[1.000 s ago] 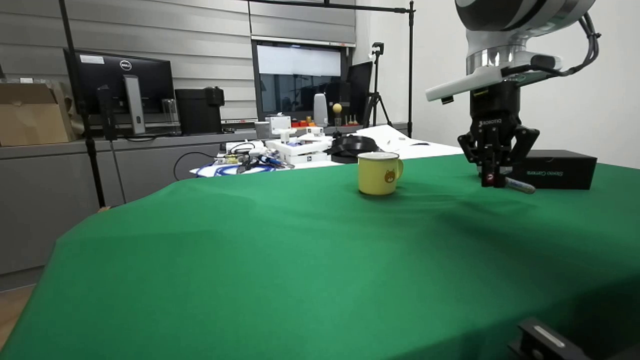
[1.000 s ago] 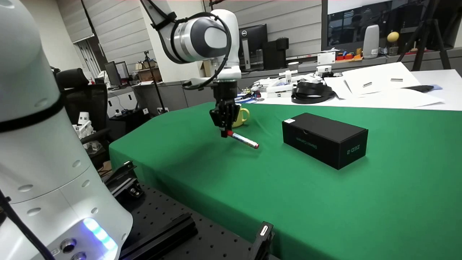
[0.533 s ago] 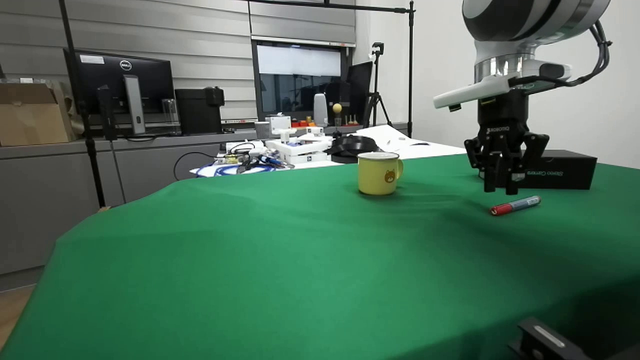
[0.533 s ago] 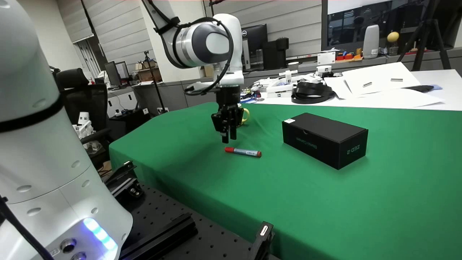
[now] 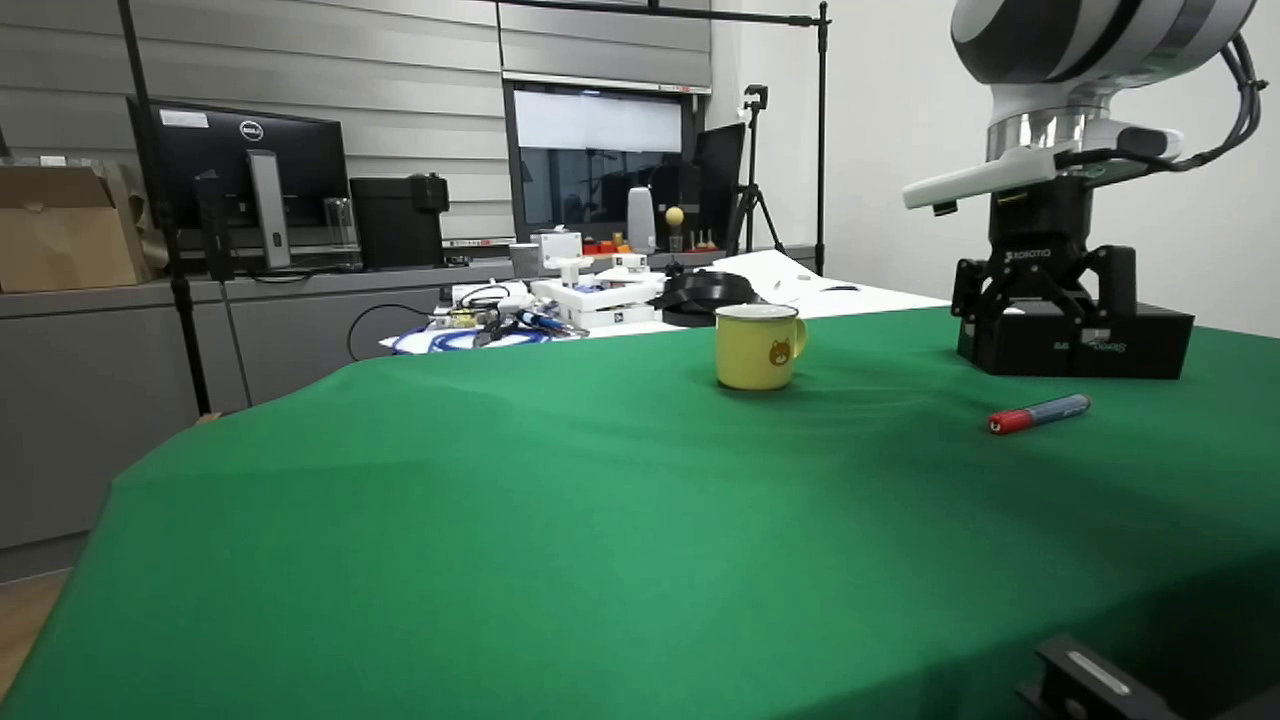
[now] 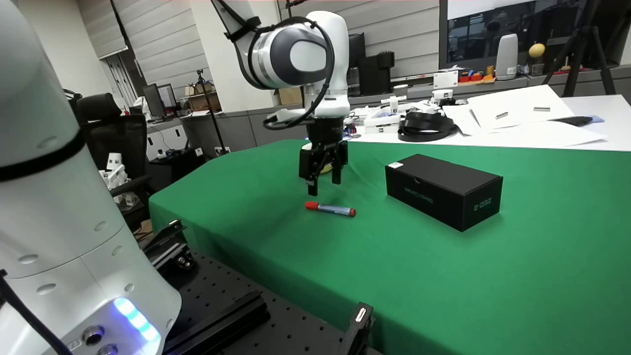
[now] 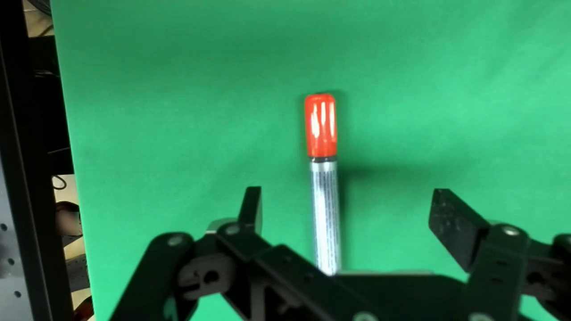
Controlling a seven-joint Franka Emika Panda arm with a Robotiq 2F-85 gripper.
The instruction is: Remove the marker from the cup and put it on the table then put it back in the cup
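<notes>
At the left of the frame in an exterior view, a black flat-screen monitor [image 5: 235,175] stands in the background, no player in this one. Across to centre, and there's the small round yellow mug [image 5: 755,350], enamel by the look of it, upright, nothing poking above its rim, on the big table covered in plain green cloth [image 5: 600,520].

Now right of centre, the star turn: the slim, tube-shaped marker [image 5: 1040,413], red cap, grey-blue printed barrel, lying flat on the table, well apart from the mug. Above it hangs the black two-fingered gripper [image 7: 347,196], fingers spread wide, holding nothing; in the wrist view the marker shows between them, lower down and untouched. Far right, behind all that, sits an oblong black cardboard-looking box [image 5: 1150,348].

So where do we stand? Marker out of the mug, marker down on the table: I'd call both of those done. What's left is the return leg: grasp it, carry it toward centre frame, and drop it into the mug. Lying flat as it is, it will probably need tipping to clear that rim.
</notes>
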